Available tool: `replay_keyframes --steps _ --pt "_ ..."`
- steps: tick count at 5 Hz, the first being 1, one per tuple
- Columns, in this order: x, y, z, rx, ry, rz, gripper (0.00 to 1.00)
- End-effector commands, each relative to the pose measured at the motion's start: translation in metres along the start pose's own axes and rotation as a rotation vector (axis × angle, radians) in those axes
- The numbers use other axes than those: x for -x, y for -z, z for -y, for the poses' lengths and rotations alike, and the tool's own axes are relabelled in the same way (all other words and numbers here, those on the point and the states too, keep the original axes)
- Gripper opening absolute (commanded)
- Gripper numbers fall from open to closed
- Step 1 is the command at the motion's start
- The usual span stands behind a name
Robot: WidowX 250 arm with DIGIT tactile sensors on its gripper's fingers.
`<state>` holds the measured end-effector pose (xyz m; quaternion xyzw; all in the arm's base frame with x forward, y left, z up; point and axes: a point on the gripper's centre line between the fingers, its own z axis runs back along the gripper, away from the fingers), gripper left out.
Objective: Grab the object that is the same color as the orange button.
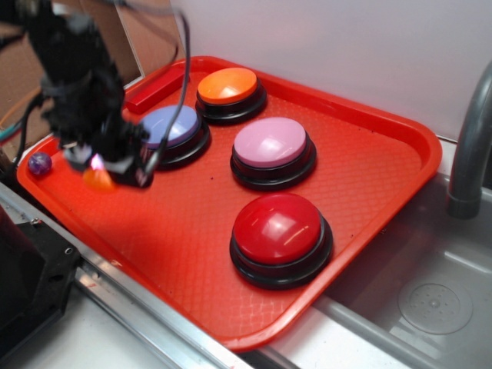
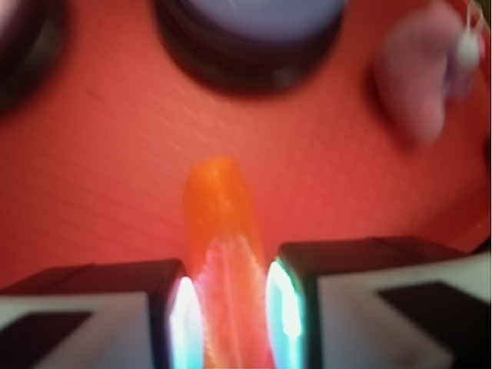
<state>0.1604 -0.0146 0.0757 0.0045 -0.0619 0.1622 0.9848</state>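
Black robot gripper (image 1: 104, 171) over left part of red plastic tray (image 1: 369, 200), jaws narrow, clamped on small glossy orange crescent-shaped piece (image 2: 221, 254). Piece sits between both lit pads (image 2: 184, 323), long axis running forward out of jaws, far tip protruding past them. Whether piece rests on tray or is lifted: cannot tell. Large orange-topped dome button (image 1: 228, 88) lies well apart, at tray's back. Wrist view blurred; piece's near end cut off at frame bottom.

Glossy orange crescent piece (image 2: 223, 254) sits pinched; orange button (image 1: 227, 86) stands at the tray's back.
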Motion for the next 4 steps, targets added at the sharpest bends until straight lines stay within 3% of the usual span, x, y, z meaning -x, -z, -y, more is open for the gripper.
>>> replay_keyframes --steps 1,3,4 --pt "-0.032 -0.075 0.026 0.055 0.137 -0.048 0.00" --pt "-0.044 -0.085 0.030 0.050 0.203 -0.108 0.00" --pt "-0.045 -0.075 0.030 0.014 0.242 -0.120 0.00"
